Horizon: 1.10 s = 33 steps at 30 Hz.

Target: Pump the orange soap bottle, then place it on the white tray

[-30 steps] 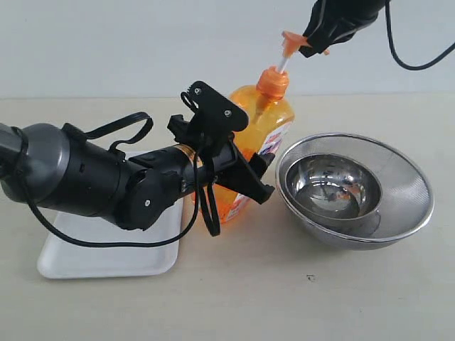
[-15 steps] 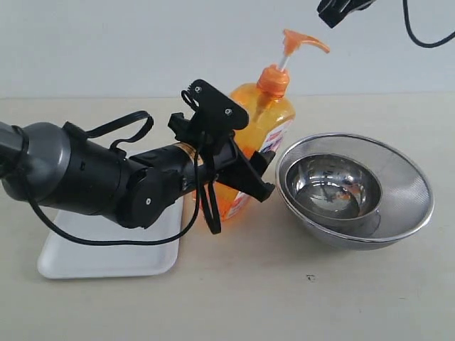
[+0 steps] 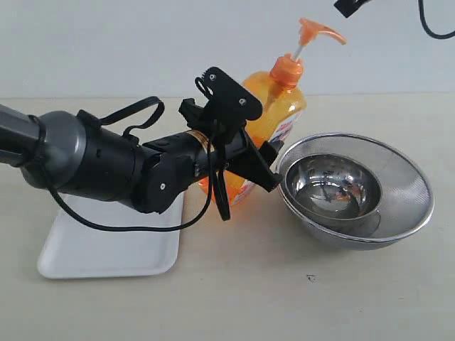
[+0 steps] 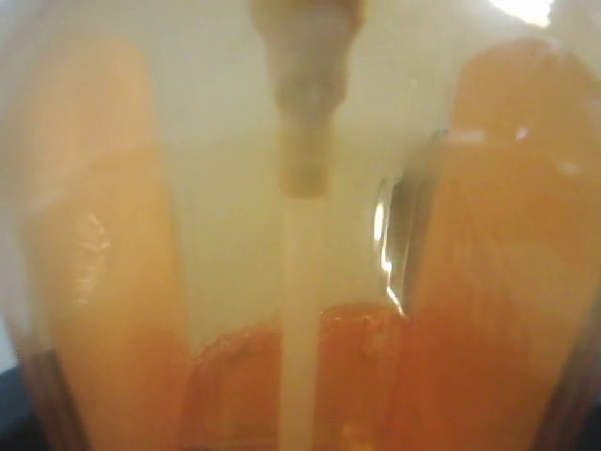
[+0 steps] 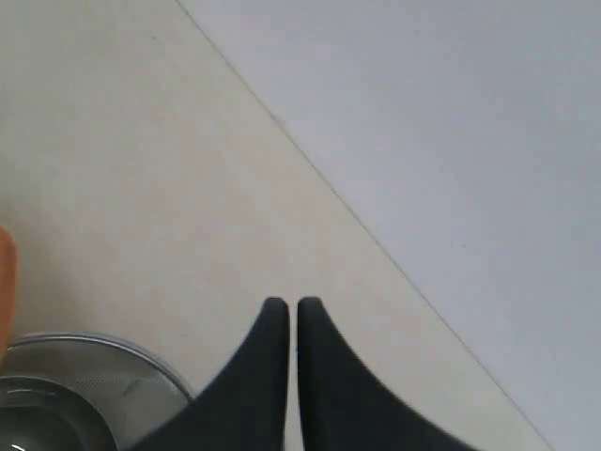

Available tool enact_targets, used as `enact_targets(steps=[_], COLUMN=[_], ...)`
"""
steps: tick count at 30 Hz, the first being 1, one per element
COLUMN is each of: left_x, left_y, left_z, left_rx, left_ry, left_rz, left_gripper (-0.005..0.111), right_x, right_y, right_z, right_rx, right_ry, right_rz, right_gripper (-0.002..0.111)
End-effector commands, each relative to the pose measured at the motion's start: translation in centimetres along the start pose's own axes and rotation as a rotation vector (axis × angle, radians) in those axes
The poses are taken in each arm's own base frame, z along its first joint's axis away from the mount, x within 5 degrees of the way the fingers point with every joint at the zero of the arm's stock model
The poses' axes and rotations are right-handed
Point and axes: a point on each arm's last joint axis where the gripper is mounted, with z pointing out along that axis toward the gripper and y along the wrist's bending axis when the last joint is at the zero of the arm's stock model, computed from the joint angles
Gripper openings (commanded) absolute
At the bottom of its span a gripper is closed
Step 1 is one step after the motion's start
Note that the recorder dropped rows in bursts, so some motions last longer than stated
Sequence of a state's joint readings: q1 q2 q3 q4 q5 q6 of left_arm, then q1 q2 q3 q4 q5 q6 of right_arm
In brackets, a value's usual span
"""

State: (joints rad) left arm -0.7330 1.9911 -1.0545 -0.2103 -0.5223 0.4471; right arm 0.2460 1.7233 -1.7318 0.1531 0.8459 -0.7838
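Note:
The orange soap bottle (image 3: 284,106) leans to the right beside the steel bowls, its pump head (image 3: 320,32) raised on the white stem. My left gripper (image 3: 264,165) is shut on the bottle's lower body. In the left wrist view the bottle (image 4: 488,235) fills the frame, with orange liquid and the pale dip tube (image 4: 302,329) showing. Near the pump head, my right gripper (image 3: 350,7) is shut on nothing; its black fingertips (image 5: 292,305) nearly touch. The white tray (image 3: 106,249) lies flat at the front left, partly under my left arm.
Two nested round steel bowls (image 3: 398,206) stand just right of the bottle, the rim close to my left gripper's finger. A pale wall rises behind the beige table (image 3: 306,298). Black cables loop around my left arm.
My right gripper has left the pump head and risen up and to the right. The pump head has sprung up. My left gripper has carried the bottle slightly up and right.

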Motion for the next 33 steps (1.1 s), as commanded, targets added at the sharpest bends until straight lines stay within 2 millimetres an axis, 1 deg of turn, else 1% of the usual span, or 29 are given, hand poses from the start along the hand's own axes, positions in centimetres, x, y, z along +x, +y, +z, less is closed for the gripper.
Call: enact_targets(steps=[1, 13, 16, 19, 21, 23, 28, 33], left_x=[-1.2, -1.1, -1.2, -1.2, -1.2, -1.2, -1.2, -1.2], left_y=[0.1, 0.1, 0.1, 0.2, 0.2, 0.2, 0.2, 0.2], left_z=[0.0, 0.2, 0.2, 0.2, 0.2, 0.2, 0.2, 0.2], left_rx=[-0.028, -0.033, -0.04, -0.044, -0.046, -0.046, -0.046, -0.045], left_ry=[-0.077, -0.085, -0.093, -0.099, -0.103, -0.103, -0.103, -0.101], left_rz=[0.015, 0.016, 0.011, 0.01, 0.01, 0.01, 0.01, 0.01], left_gripper=[0.005, 0.005, 0.005, 0.005, 0.005, 0.005, 0.005, 0.005], right_x=[-0.2, -0.2, -0.4, -0.7, -0.9, -1.0, -1.2, -0.9], right_y=[-0.9, -1.0, -1.0, -1.0, -0.8, -0.2, 0.9, 1.2], right_z=[-0.9, -1.0, -1.6, -2.8, -3.6, -4.0, -4.2, -4.2], right_rx=[0.077, 0.09, 0.1, 0.109, 0.088, 0.036, -0.085, -0.119], right_ry=[-0.016, -0.024, -0.036, -0.057, -0.073, -0.081, -0.099, -0.074], right_rz=[0.008, 0.016, 0.016, 0.019, 0.027, 0.022, 0.004, -0.013], right_gripper=[0.0, 0.0, 0.0, 0.0, 0.0, 0.0, 0.0, 0.0])
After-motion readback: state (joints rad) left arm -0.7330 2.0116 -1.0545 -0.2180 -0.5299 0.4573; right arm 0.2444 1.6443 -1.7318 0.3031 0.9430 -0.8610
